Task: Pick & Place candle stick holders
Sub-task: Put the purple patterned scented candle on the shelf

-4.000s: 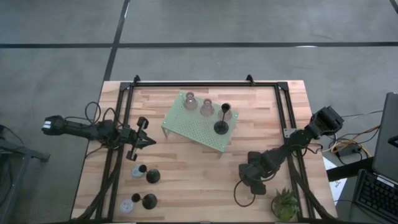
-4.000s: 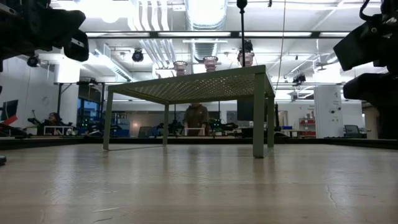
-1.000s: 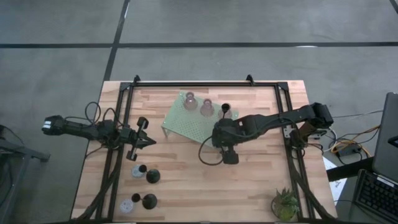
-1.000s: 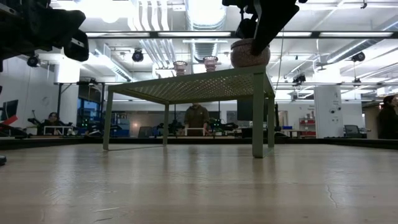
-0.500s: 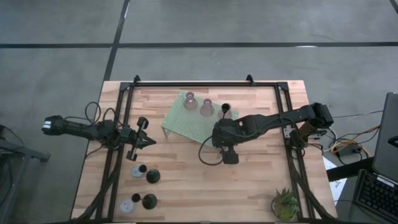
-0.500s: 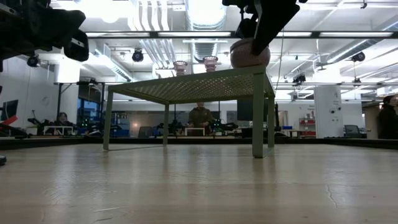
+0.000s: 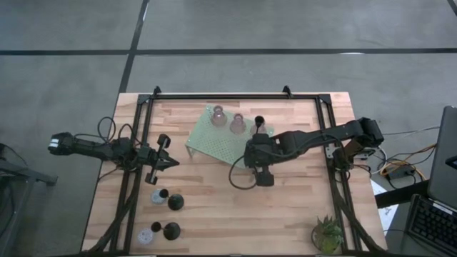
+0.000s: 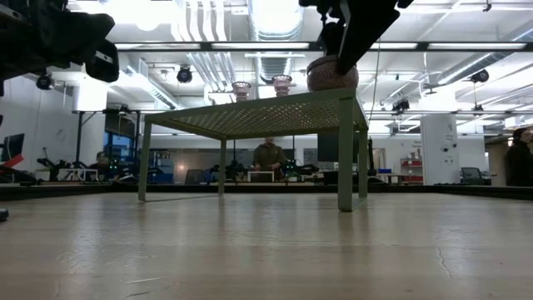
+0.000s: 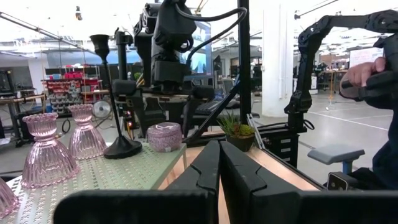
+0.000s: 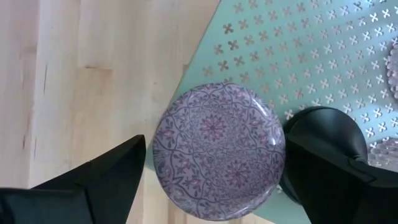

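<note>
Your right claw [image 10: 211,171] hangs spread wide over the lavender holder [image 10: 219,150], fingers clear of its sides. That holder sits at the corner of the green perforated stand [image 7: 214,139], just beside the black holder [image 9: 118,99] and near two pink glass holders [image 9: 46,149]. Your left claw [image 7: 171,163] waits closed at the bench [image 7: 300,207] edge.

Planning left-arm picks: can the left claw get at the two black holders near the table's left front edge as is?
Probably yes. The left claw, shut, hangs beside them; nothing stands between it and the black holders, though it must open first.
</note>
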